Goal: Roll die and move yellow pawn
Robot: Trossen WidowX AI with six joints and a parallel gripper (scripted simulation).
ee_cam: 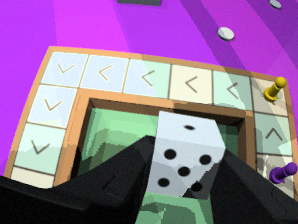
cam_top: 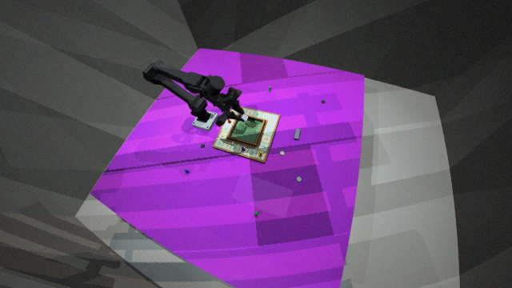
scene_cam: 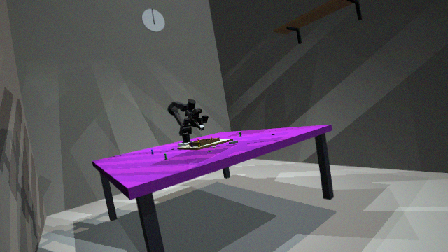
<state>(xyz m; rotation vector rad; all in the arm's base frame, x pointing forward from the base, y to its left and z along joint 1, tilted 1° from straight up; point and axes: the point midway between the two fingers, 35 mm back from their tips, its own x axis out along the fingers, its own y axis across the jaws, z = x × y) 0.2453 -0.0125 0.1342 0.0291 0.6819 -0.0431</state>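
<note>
My gripper [cam_top: 244, 117] [scene_cam: 201, 127] [ee_cam: 183, 151] is shut on the white die [cam_top: 245, 118] [scene_cam: 201, 127] [ee_cam: 192, 150] and holds it above the green-floored tray [cam_top: 264, 132] [ee_cam: 165, 111]. In the wrist view the die shows a five-pip face toward the camera and a one-pip face beyond it. The yellow pawn [cam_top: 260, 154] [ee_cam: 275, 89] stands upright on a corner square of the board [cam_top: 276, 124] [ee_cam: 35, 95]. The arrow square beside it points along the row, away from that corner.
A purple pawn [cam_top: 243, 149] [ee_cam: 283, 173] stands two squares from the yellow pawn. A red pawn [cam_top: 229, 121] is on the board near the arm. Off the board lie a grey block [cam_top: 297, 134], pale discs [cam_top: 282, 153] [ee_cam: 226, 33], a blue piece [cam_top: 186, 171] and a green piece [cam_top: 256, 214].
</note>
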